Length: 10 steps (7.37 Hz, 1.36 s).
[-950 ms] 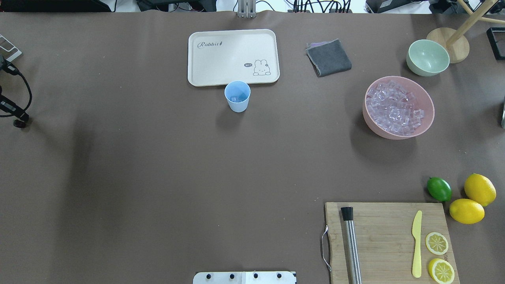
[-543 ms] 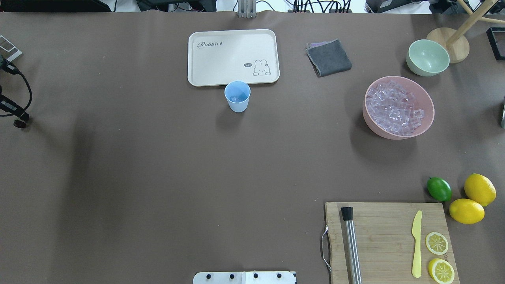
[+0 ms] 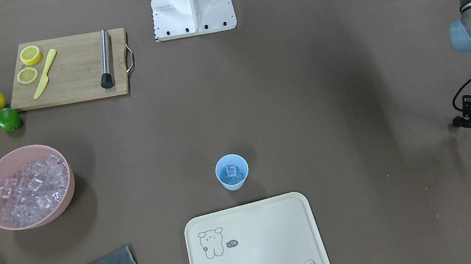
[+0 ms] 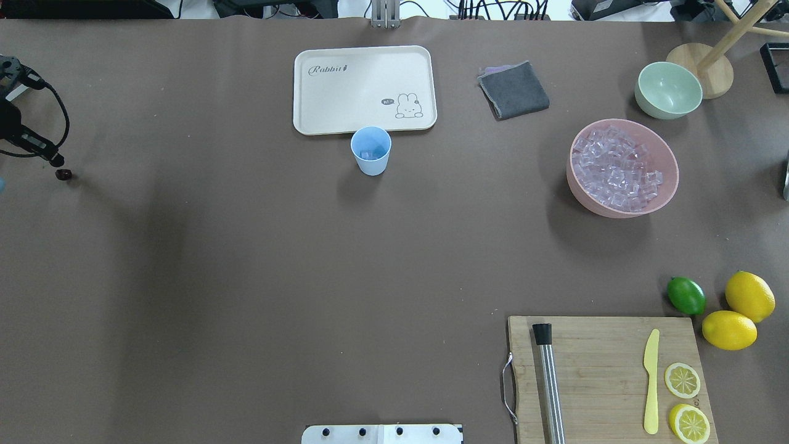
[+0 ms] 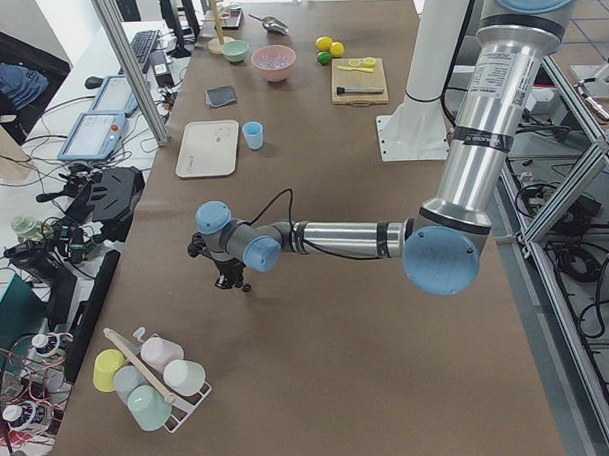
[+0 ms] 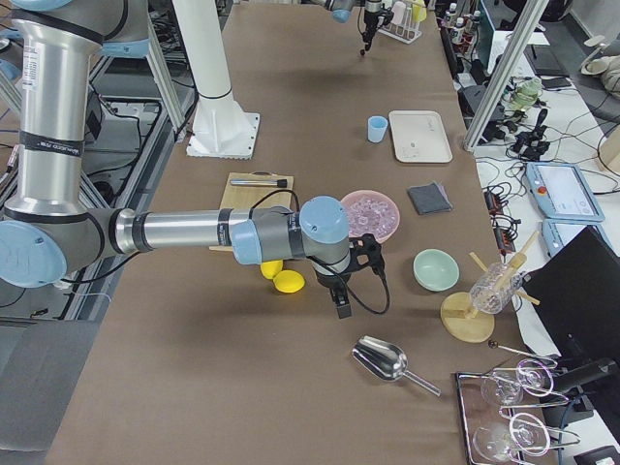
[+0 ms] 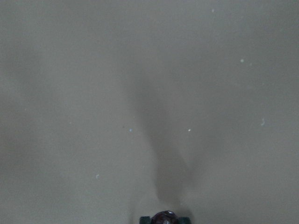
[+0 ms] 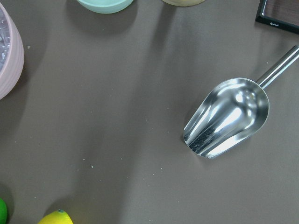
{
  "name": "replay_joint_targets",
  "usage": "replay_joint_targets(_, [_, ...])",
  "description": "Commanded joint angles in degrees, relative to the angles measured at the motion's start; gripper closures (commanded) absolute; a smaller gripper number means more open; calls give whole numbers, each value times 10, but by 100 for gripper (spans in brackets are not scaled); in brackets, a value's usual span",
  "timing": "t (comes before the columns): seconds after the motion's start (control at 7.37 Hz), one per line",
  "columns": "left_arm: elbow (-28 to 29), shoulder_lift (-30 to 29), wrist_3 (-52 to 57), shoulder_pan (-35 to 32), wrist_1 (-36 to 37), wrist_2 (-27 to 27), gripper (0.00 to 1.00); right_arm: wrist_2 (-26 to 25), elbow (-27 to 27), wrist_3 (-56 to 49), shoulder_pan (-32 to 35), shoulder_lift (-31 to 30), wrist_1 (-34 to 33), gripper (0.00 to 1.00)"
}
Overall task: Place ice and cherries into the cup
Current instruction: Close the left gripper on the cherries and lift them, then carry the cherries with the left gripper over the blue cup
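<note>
**Table** (image 4: 246,277): one, brown-covered.

**Right gripper** (image 6: 341,308): shows only in the right side view, so it cannot be told whether its fingers are parted or closed. Its wrist camera shows one steel scoop (image 8: 229,116) lying beneath them.

**Cutting board** (image 4: 604,364): one. **Tray** (image 4: 363,86): one.

**Pink bowl** (image 4: 582,197): one, heaped with ice (image 4: 616,166), well apart from both pairs of fingers.

**Green bowl** (image 4: 669,92): one. **Cloth** (image 4: 515,90): one.

**Cup** (image 4: 371,157): one, just beside the tray and far from the left fingers. The front view looks straight in and shows ice cubes inside.

**Lemons** (image 4: 749,296): two whole. **Slices** (image 4: 682,380): two. **Lime** (image 4: 686,295): one.

**Left gripper** (image 4: 55,160): over the table, clenched on the cherries (image 4: 63,175). The overhead view shows one dark blob just past the tips. The wrist view shows it between the fingertips (image 7: 145,219). Fruits are too small to count.
</note>
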Motion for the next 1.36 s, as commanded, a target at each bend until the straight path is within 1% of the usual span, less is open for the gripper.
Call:
replay_joint_targets(0.0, [-48,-32,-13,-4,90,-2,70,0,0,0,0,-2,0,1])
replay_joint_targets(0.14, [-104,-61,-26,-4,197,-1,70,0,1,0,0,-3,0,1])
replay_joint_targets(0.27, [-144,-103,-52,-4,288,0,70,0,1,0,1,-4,0,1])
replay_joint_targets(0.41, [-172,-132,-92,-1,338,-1,70,0,1,0,1,-5,0,1])
replay_joint_targets(0.54, [-178,-174,-200,17,345,1,70,0,1,0,2,-6,-1,1])
replay_joint_targets(0.68, [-180,-203,-285,55,344,4,70,-2,-3,0,1,-4,-2,1])
replay_joint_targets(0.81, [-175,-241,-364,84,343,5,70,-10,-6,0,1,1,-20,1])
replay_joint_targets(0.95, [-166,-281,-440,110,341,26,70,-8,-6,3,1,11,-53,1])
replay_joint_targets(1.09, [-138,-327,-507,147,335,63,70,-7,-5,4,1,10,-56,1])
replay_joint_targets(1.22, [-106,-362,-568,171,309,84,70,-10,-5,4,1,10,-55,1])
